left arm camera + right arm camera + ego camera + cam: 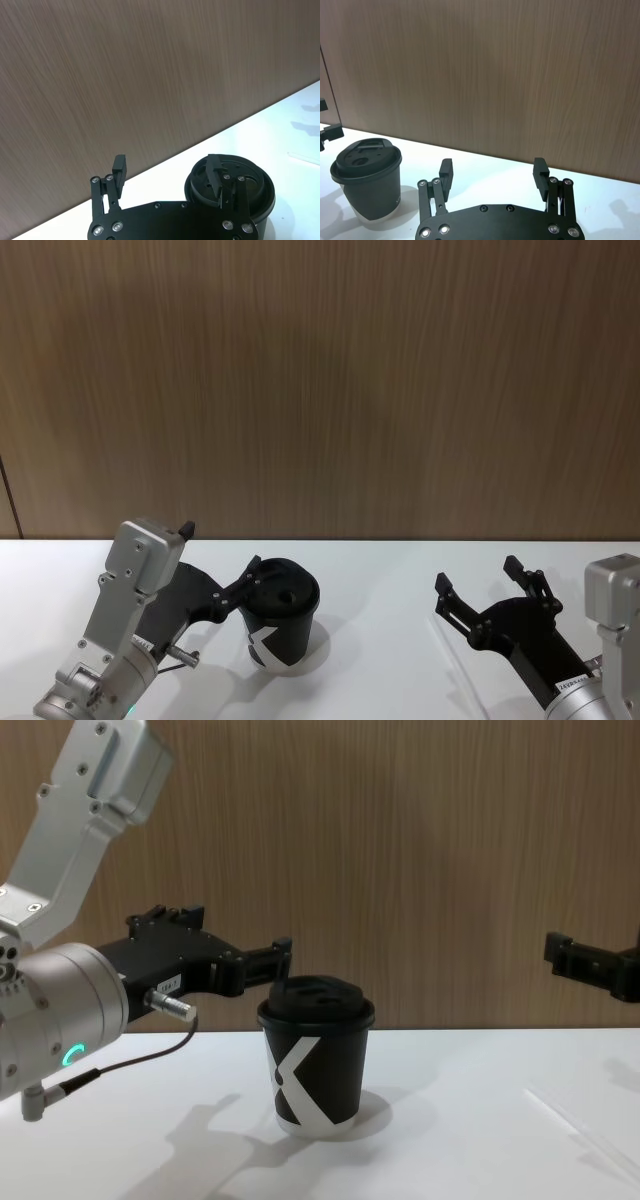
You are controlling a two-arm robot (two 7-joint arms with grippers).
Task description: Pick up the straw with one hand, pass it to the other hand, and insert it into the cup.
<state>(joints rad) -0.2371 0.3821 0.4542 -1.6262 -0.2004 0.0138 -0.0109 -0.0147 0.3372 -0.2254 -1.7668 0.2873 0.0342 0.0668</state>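
Observation:
The black cup (283, 625) with a white X-like mark and domed lid stands on the white table, also seen in the chest view (318, 1070) and the right wrist view (367, 185). My left gripper (221, 548) is open, and one of its fingers (215, 175) hovers just over the cup's lid while the other stands clear of it. My right gripper (477, 574) hangs open and empty above the table, well to the right of the cup (492, 167). The straw (575, 1125) lies faintly visible flat on the table at the right, below the right gripper.
A brown wooden wall (320, 390) closes off the far edge of the white table (380, 580). Bare tabletop lies between the cup and the right gripper.

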